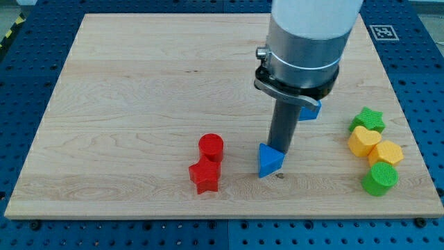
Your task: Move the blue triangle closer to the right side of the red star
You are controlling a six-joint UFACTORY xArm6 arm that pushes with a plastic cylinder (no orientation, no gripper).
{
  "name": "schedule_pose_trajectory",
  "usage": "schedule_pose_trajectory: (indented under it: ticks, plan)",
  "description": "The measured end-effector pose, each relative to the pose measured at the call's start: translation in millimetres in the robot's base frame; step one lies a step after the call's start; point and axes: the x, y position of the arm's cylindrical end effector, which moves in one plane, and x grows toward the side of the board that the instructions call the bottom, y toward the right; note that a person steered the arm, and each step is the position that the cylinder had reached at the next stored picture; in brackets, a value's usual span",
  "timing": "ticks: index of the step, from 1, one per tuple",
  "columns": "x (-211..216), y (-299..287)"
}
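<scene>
The blue triangle (270,161) lies on the wooden board (139,104), below the middle and a little right. The red star (205,176) lies to its left, about a block's width away, with a red cylinder (211,147) touching it from above. My tip (281,150) stands right at the triangle's upper right edge, touching it or nearly so. The rod hangs from the grey arm body (305,42) at the view's top.
A second blue block (311,111) shows partly behind the arm. At the view's right a green star (368,120), a yellow heart (363,142), a yellow hexagon (387,152) and a green cylinder (380,178) stand in a cluster near the board's right edge.
</scene>
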Motion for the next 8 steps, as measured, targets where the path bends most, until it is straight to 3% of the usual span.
schedule_pose_trajectory:
  ticks: [1, 4, 8]
  plan:
    - [2.5, 31.2]
    - [24.4, 31.6]
    - [18.6, -26.7]
